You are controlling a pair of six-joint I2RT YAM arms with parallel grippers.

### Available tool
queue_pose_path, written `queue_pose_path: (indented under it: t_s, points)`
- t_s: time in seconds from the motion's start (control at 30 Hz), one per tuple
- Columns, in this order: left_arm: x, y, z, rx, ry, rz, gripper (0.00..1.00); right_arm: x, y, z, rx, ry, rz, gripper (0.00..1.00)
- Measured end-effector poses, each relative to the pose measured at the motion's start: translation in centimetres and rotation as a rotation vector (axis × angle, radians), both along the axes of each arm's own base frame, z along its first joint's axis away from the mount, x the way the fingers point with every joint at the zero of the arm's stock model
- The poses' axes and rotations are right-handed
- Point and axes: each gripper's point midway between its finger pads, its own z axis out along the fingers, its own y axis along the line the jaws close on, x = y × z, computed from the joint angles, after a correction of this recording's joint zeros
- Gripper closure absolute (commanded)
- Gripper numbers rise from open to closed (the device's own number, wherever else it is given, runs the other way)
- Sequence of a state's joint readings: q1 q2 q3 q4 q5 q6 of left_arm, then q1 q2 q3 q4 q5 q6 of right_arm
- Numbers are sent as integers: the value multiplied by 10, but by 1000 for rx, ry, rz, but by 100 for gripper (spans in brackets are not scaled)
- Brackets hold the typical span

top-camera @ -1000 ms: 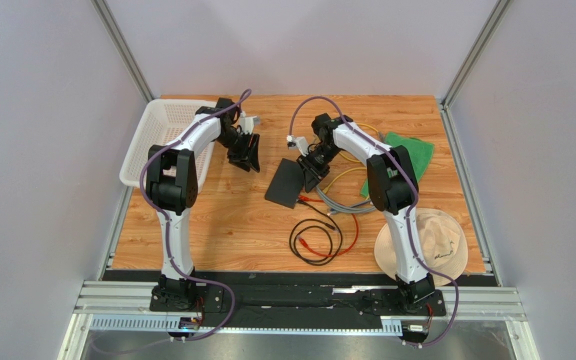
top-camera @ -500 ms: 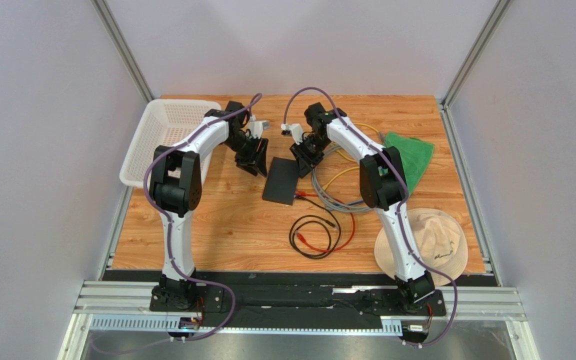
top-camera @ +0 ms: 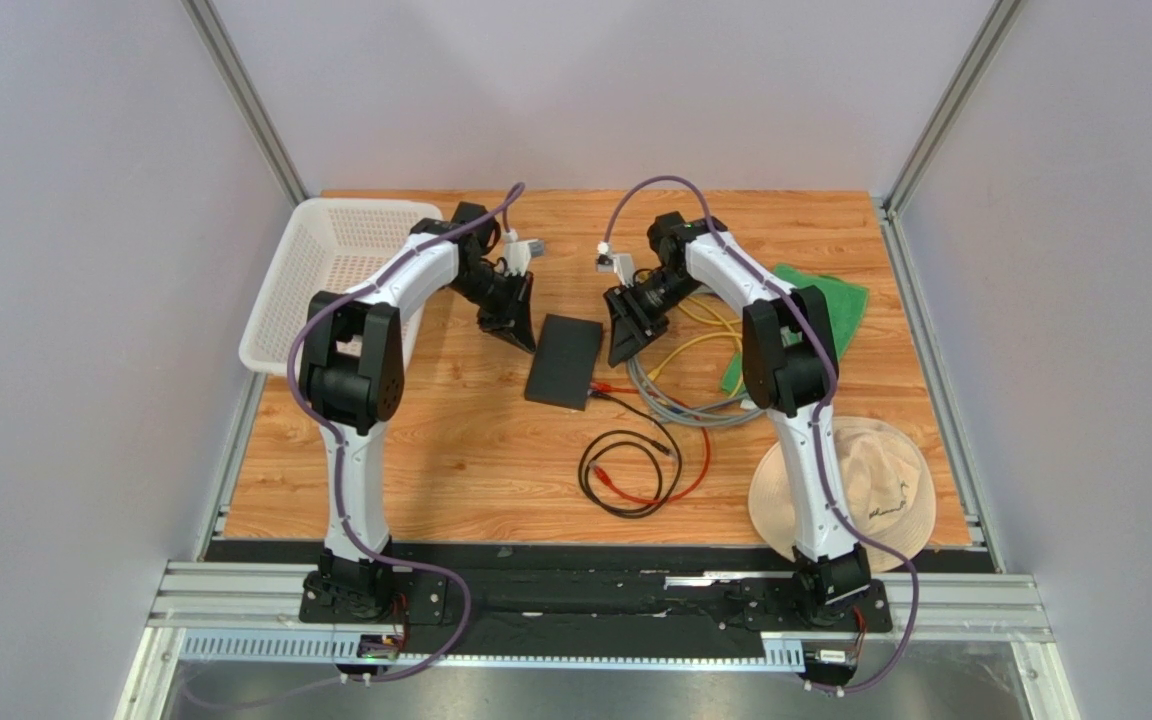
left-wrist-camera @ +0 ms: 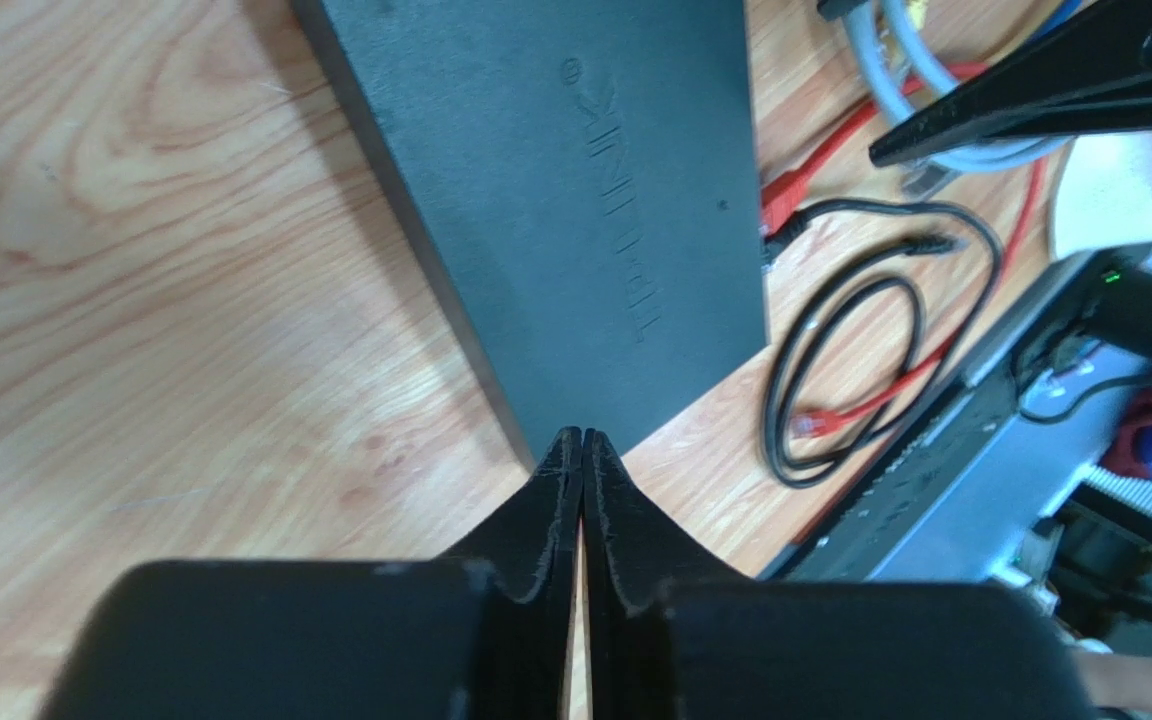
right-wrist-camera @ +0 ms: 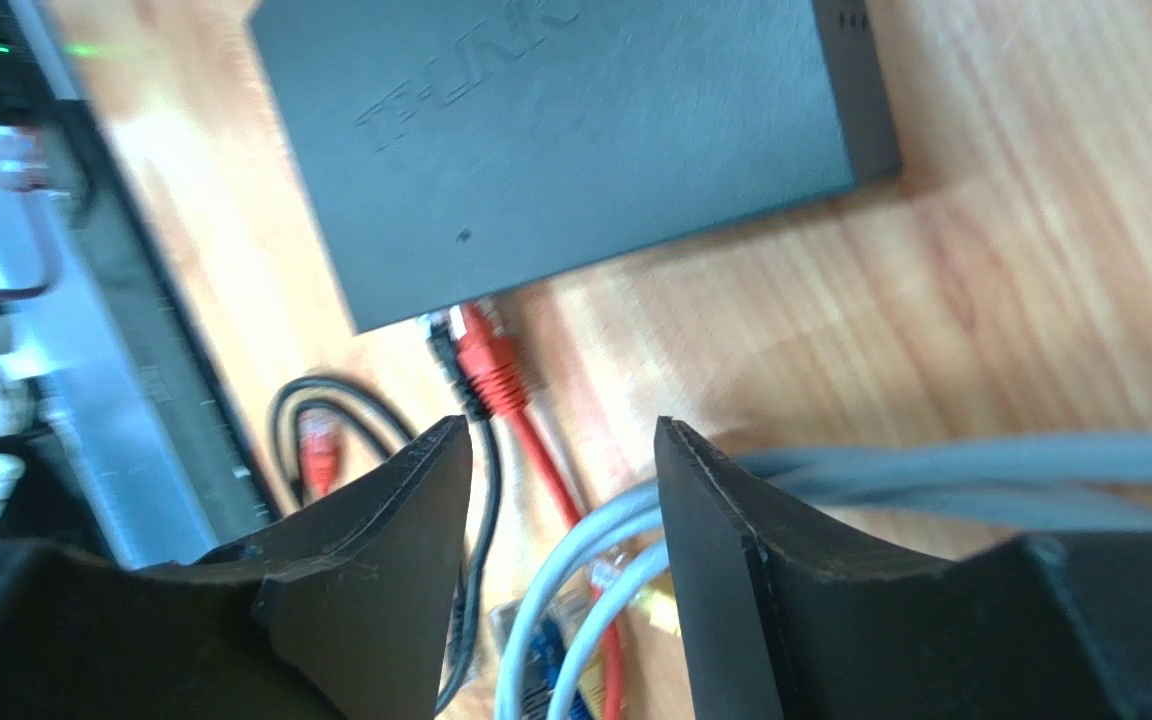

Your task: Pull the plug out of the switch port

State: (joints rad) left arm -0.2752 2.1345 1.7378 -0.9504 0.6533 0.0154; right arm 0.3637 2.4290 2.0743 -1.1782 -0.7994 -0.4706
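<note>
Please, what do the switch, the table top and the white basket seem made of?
The switch: probably matte black plastic or painted metal; dull, even surface with an embossed logo. The table top: wood or wood-look laminate; grain lines show. The basket: likely white plastic; moulded lattice walls.

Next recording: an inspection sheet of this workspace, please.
Surface: wooden table, woodgrain top.
Job's things: switch lies flat; red plug and black plug at its port edge, apparently seated.
Clutter: white basket, green cloth, hat.
Grippers: left gripper shut, empty, beside switch; right gripper open, empty, over the cables.
Cables: grey cables, yellow cable, black cable loose near switch.
Surroundings: grey walls; metal frame rails around the table, equipment past its front edge.
</note>
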Motion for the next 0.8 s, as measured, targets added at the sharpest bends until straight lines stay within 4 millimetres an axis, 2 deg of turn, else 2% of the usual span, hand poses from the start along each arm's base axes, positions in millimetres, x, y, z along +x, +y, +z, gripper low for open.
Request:
queue_pose_path:
  t_s: [0.27, 0.47, 0.6, 0.8]
  points:
    - [-2, -11, 4, -28, 0, -30, 100, -12, 4, 5, 68, 83, 3, 44]
    - [-4, -20, -14, 0, 26, -56, 100, -17, 7, -7, 68, 128, 6, 46]
    - [-6, -20, -26, 24, 49, -61, 100, -19, 8, -8, 75, 141, 6, 47]
    - [-6, -17, -30, 44, 53, -58, 100, -20, 10, -6, 85, 145, 9, 47]
